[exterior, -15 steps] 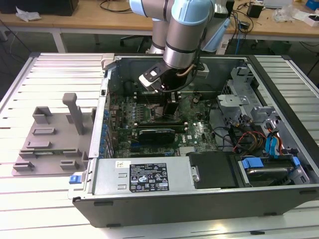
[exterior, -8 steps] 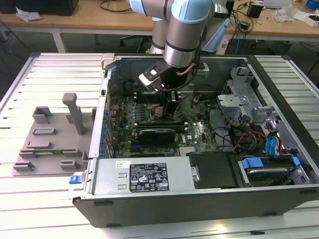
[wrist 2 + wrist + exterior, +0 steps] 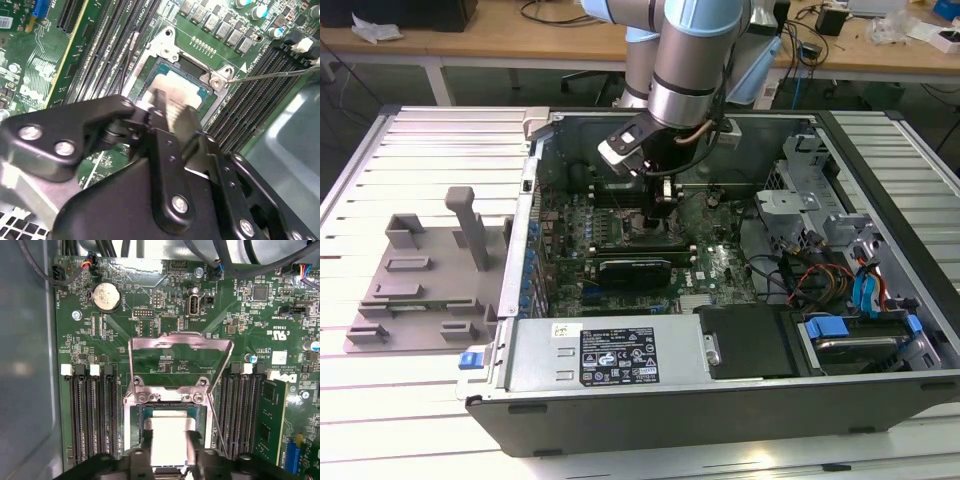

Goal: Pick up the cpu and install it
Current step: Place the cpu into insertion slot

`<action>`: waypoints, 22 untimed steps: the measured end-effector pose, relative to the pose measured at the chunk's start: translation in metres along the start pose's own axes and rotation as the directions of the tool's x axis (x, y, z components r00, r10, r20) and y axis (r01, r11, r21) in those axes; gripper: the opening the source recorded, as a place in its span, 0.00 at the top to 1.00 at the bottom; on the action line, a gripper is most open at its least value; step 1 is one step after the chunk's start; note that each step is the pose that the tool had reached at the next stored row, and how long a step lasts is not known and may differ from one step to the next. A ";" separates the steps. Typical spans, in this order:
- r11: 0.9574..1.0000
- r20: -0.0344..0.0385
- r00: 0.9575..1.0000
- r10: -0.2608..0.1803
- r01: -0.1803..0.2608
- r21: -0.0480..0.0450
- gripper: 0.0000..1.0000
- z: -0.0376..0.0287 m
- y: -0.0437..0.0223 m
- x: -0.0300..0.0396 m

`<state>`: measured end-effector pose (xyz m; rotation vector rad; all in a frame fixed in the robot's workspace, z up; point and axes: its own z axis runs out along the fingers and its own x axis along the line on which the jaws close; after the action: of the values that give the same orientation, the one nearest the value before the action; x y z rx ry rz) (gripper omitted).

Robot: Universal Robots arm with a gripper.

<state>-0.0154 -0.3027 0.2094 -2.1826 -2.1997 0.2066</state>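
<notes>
Memory slots (image 3: 92, 415), upright load plate (image 3: 180, 341) (hinged open) hem the hand (image 3: 171, 455).

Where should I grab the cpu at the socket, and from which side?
Pinch its two opposite thin edges, coming straight down from above. The cpu sits flat at the socket, the load plate is swung up, and memory slots crowd both sides.

Pale metal tabletop (image 3: 410, 400) of long ribbed slats, lit softly and evenly, with a faint sheen along the ridges. Beyond its far edge in the exterior view, a wooden desk (image 3: 470, 45) on white legs (image 3: 438, 85), carrying crumpled paper (image 3: 375, 30), a dark box (image 3: 430, 12) and loose black cables (image 3: 555, 12). Towards the exterior view's right, another wooden surface (image 3: 880, 55) of the same kind, strewn with small clutter. Underneath the desk, dark grey floor (image 3: 380, 85) in shadow.
</notes>
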 end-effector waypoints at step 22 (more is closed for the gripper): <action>1.000 -0.012 1.000 -0.002 0.002 0.000 0.89 -0.0160 -0.0034 -0.0075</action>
<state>-0.0169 -0.3091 0.2262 -2.1762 -2.1952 0.1928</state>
